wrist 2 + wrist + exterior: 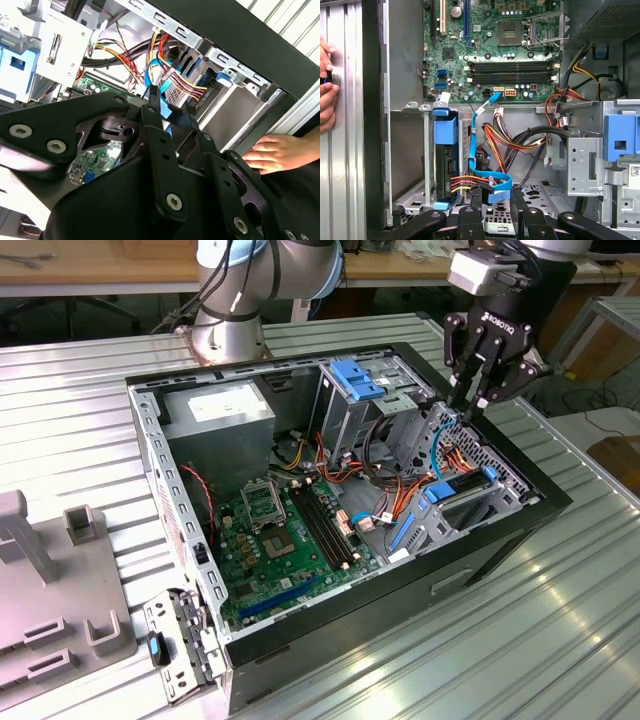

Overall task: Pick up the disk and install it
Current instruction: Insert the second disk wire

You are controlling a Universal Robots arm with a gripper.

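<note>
Already the disk sits edge-up in its bay inside the open computer case, its blue rails showing and coloured wires plugged into its end. The claw hangs at the case's far corner on the exterior view's right; its fingers are part open around a blue flat cable. A person's hand rests at the counter's edge. The case lies on a ribbed metal counter.
</note>
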